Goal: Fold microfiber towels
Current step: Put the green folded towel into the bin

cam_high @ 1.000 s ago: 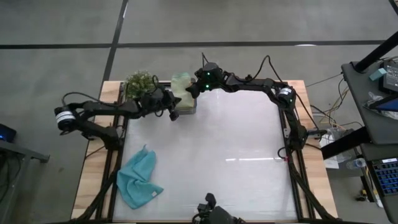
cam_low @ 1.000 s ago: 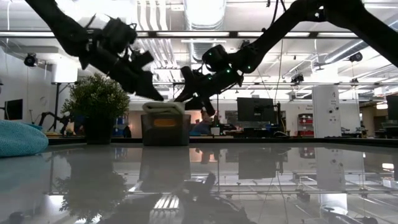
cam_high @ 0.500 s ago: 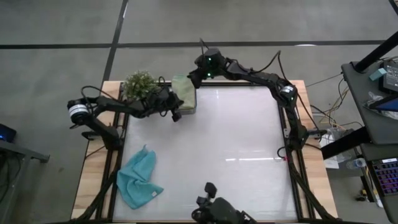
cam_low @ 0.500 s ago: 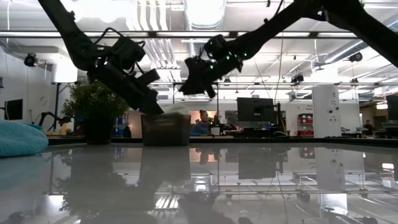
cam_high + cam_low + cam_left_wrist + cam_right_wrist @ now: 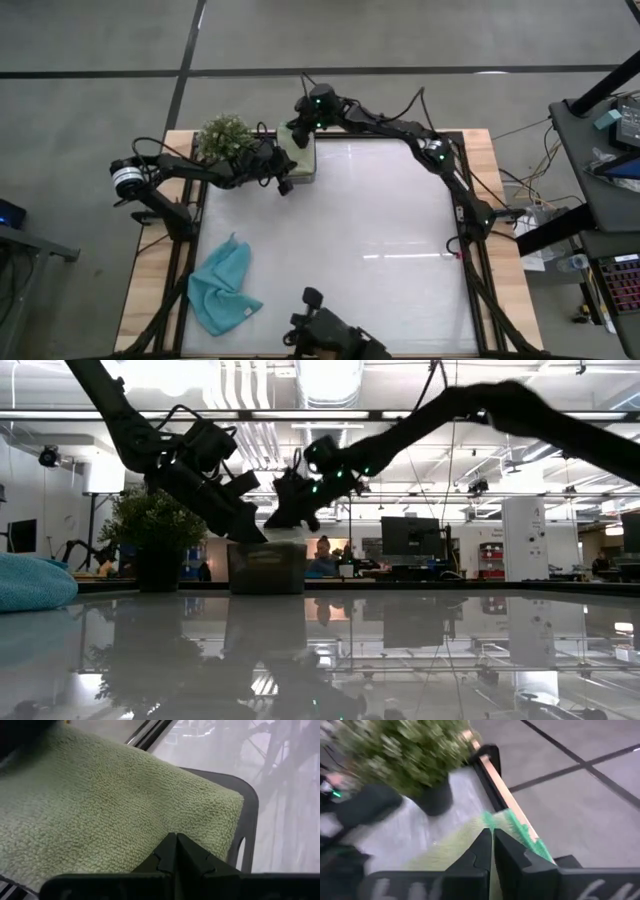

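White bench top fills the high view, nearly bare, with the work bunched at its far left corner. A sage green towel (image 5: 298, 140) lies on top of the small dark grey box (image 5: 304, 166) there, spilling a little over its rim. The right end effector (image 5: 297, 133) sits over the towel's far edge, fingers together; it seems to pinch a bit of pile, though the wrist view is blurred. The left end effector (image 5: 283, 180) is at the box's near left side, fingers together, touching or just above the cloth. A potted plant (image 5: 223, 136) crowds the box on the left. Open room lies to the right and toward the near edge, where a light blue towel (image 5: 222, 285) lies crumpled near the left corner.
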Available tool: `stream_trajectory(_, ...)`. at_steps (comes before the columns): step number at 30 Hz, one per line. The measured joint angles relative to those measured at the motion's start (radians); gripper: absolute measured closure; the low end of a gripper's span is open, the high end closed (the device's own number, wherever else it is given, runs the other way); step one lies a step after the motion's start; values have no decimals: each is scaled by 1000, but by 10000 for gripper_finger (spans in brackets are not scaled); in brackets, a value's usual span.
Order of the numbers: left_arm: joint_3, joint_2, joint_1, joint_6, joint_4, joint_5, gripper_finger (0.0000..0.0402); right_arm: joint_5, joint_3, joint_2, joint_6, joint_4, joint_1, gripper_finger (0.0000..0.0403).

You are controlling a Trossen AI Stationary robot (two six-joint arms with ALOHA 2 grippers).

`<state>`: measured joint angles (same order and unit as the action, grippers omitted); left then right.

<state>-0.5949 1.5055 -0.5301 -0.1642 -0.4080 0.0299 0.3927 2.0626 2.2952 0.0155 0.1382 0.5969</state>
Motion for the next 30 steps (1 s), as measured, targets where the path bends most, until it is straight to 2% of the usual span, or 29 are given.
stream_trajectory(8,7,-3,0,3,-2,0,401,-6,127,125,55,122,-1,394)
stream_trajectory(16,13,-5,0,52,0,1,401,-74,128,142,119,162,-3,394)
stream_trajectory(30,15,-4,2,83,8,-6,401,-79,118,142,152,166,-2,394)
